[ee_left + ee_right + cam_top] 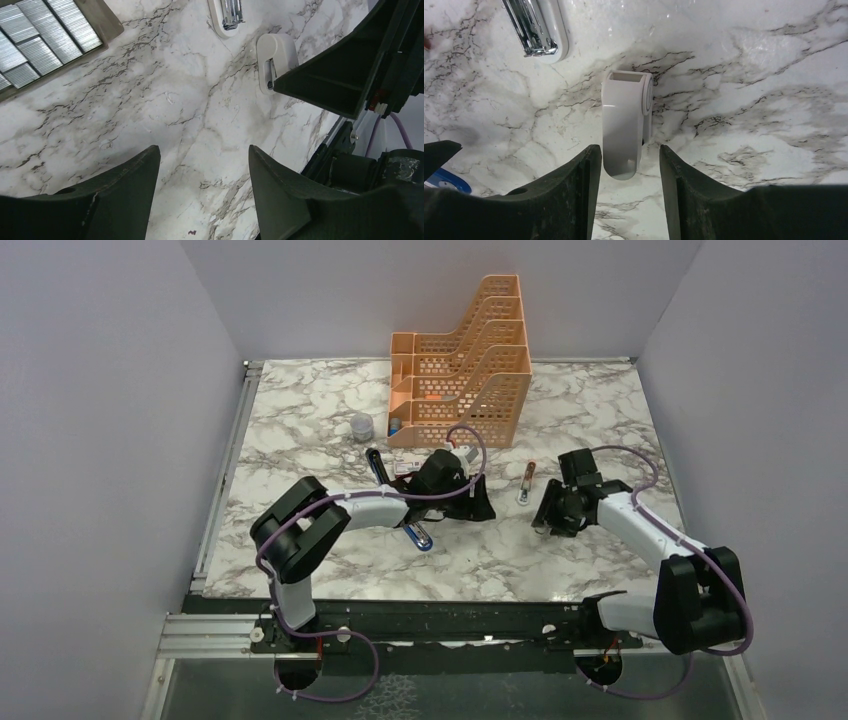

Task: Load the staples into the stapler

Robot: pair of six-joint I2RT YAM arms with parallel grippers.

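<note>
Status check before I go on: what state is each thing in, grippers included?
left gripper: open, empty, above the table.
right gripper: open, straddling the white oblong piece.
white oblong piece: lying flat, not clamped.
staple tray: uncovered, strips inside.
stapler: lying down, partly under the left arm; open or shut unclear.
chrome-and-white piece: lying free, untouched.

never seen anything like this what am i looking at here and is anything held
Two robot arms stand at a marble table. The wide picture looks down from above; the other two come from wrist cameras, so the dark prongs are each arm's own fingers. On the table: a blue stapler, a staples tray, a white oblong piece, an orange file rack. Nothing is held: the left gripper is open over bare marble; the right gripper is open around the white piece's end.
</note>
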